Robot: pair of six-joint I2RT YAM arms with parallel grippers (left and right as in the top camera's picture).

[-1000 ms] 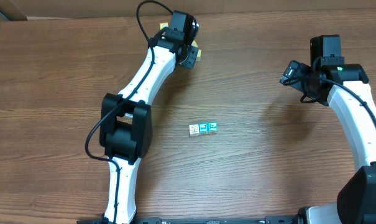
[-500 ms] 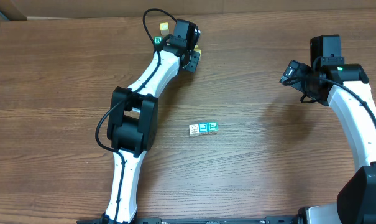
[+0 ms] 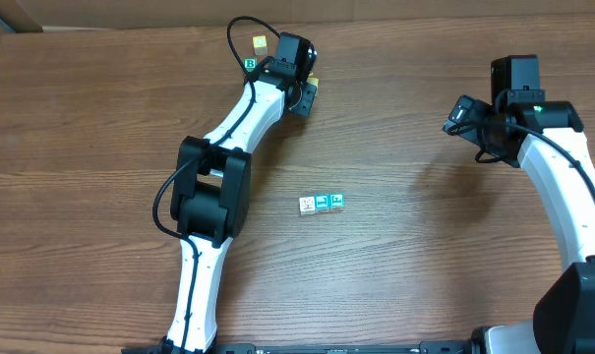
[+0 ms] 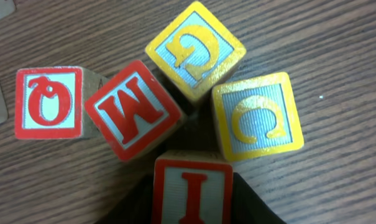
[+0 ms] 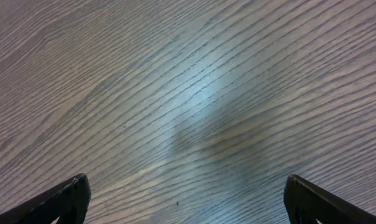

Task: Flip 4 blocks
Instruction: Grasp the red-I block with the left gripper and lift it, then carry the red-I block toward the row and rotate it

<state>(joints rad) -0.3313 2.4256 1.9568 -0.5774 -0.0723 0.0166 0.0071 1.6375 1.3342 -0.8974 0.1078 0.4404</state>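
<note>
The left arm (image 3: pixel 240 118) rises from the near edge of the table (image 3: pixel 425 275), bends at its black elbow and reaches toward the far edge; the left gripper (image 3: pixel 304 95) points down, its dark fingers (image 4: pixel 128 208) set narrow, though whether they grip cannot be told. The right arm (image 3: pixel 563 187) runs along the right edge; the right gripper (image 3: pixel 461 113) hangs with jaws spread wide, fingertips (image 5: pixel 66 199) at its view's lower corners.

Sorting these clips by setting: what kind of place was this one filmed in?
Probably a robot lab or test bench. A white-and-black left arm and right arm stand at a wood-grain table, with small letter blocks laid out like practice pieces. Nothing of the room beyond shows.
</note>
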